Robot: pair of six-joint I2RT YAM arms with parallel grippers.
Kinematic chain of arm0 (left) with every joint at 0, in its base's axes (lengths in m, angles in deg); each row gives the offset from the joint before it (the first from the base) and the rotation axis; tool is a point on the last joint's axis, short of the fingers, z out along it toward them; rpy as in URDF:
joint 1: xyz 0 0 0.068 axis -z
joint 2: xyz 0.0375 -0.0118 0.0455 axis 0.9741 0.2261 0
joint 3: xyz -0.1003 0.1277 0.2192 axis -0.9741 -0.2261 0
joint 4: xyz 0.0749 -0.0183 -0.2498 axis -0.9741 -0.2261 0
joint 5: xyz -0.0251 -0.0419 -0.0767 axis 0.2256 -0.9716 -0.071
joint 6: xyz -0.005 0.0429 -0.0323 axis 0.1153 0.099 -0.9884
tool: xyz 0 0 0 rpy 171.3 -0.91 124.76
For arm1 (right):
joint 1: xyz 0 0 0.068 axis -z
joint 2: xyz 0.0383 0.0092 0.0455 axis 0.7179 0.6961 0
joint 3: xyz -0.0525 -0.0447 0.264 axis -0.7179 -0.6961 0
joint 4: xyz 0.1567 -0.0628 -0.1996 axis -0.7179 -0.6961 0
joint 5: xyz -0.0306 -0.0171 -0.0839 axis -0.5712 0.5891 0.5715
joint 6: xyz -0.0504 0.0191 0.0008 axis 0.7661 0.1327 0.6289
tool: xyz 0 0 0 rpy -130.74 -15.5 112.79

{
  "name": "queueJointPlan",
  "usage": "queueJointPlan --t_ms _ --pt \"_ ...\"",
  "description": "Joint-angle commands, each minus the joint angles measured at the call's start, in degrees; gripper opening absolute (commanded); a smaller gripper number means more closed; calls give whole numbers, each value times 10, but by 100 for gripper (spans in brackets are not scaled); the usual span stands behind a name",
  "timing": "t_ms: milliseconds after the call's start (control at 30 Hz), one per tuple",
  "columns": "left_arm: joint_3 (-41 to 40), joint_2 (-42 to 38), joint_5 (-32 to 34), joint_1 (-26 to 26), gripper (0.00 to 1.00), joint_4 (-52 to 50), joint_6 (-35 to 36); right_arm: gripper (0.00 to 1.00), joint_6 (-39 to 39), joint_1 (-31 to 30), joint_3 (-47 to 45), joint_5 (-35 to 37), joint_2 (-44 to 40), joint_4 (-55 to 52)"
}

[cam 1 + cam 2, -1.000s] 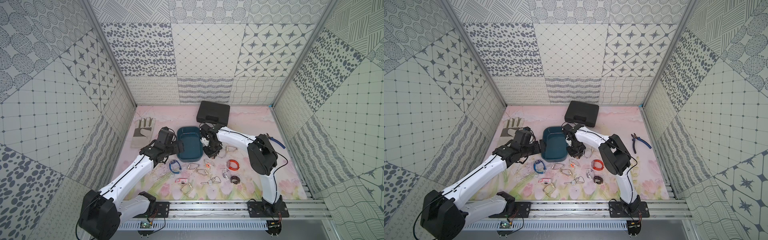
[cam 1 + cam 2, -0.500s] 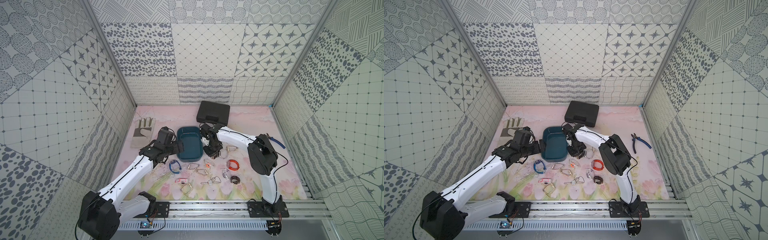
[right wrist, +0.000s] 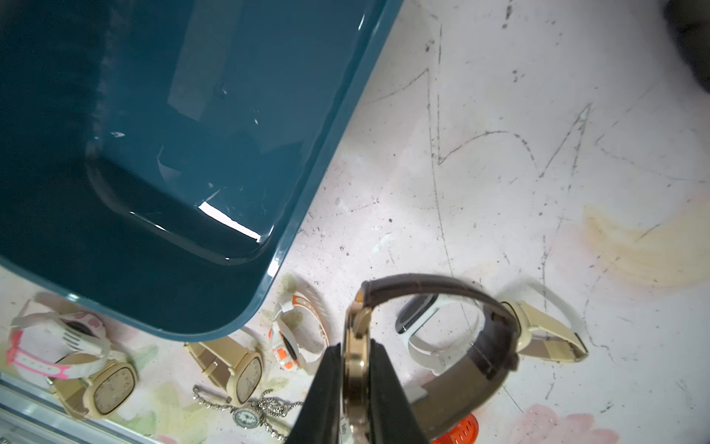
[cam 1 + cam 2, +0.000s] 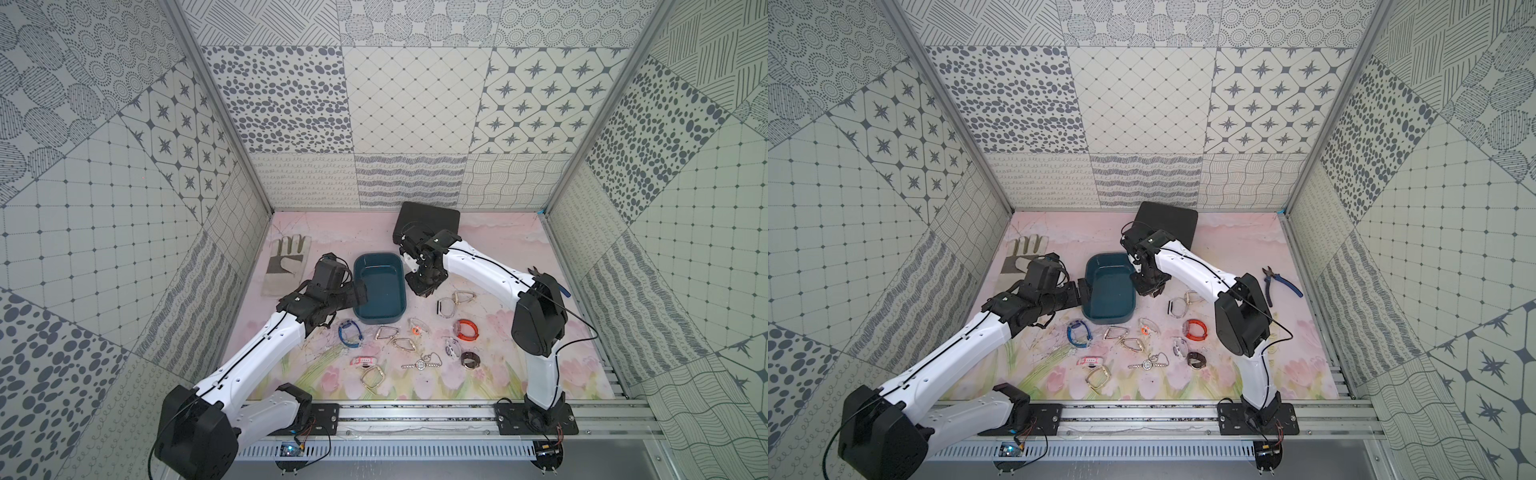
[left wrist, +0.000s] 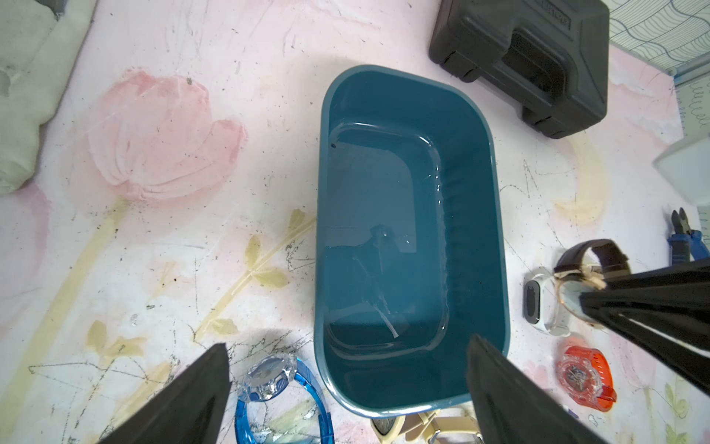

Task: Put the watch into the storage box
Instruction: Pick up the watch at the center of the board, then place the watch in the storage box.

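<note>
One watch point(image 3: 495, 326), gold case, brown strap: clamped by its case in the right gripper point(image 3: 355, 355), fingers nearly closed on it. It sits just right of the storage box point(image 4: 380, 286) at mid-frame in a top view, outside the rim. Also: left gripper point(image 5: 349, 342), fingers spread wide, holding nothing, at the box's left rim.

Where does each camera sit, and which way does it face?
Top views: high over the front rail, facing down at the table; both arms show.
Left wrist: on the left arm, looking down past the open left end effector into the empty storage box.
Right wrist: on the right arm, looking down past the right end effector, shut on the brown-strapped watch.
Shared: both wrist views show that watch and the storage box.
</note>
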Motion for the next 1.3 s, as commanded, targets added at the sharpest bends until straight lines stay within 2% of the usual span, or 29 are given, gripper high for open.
queueJointPlan --t_ms 0,200,467,633,767,1067,1267 --pt "-2 -12 17 0 99 13 -3 16 1 0 50 -19 -12 -10" --pt "-14 -31 41 1 99 8 -18 17 2 -20 163 -50 47 -31" --pt "-32 -100 98 -1 99 -38 -52 17 -1 -47 370 -99 188 -93" --pt "-43 -148 98 -4 99 -65 -64 17 -7 -53 474 -121 269 -122" --pt "-48 -154 69 -4 99 -71 -69 18 -7 -56 480 -126 296 -111" --pt "-77 -158 53 -4 99 -69 -84 19 -7 -57 400 -110 297 -56" --pt "-103 -162 26 -4 99 -64 -103 20 -6 -56 380 -101 304 -43"
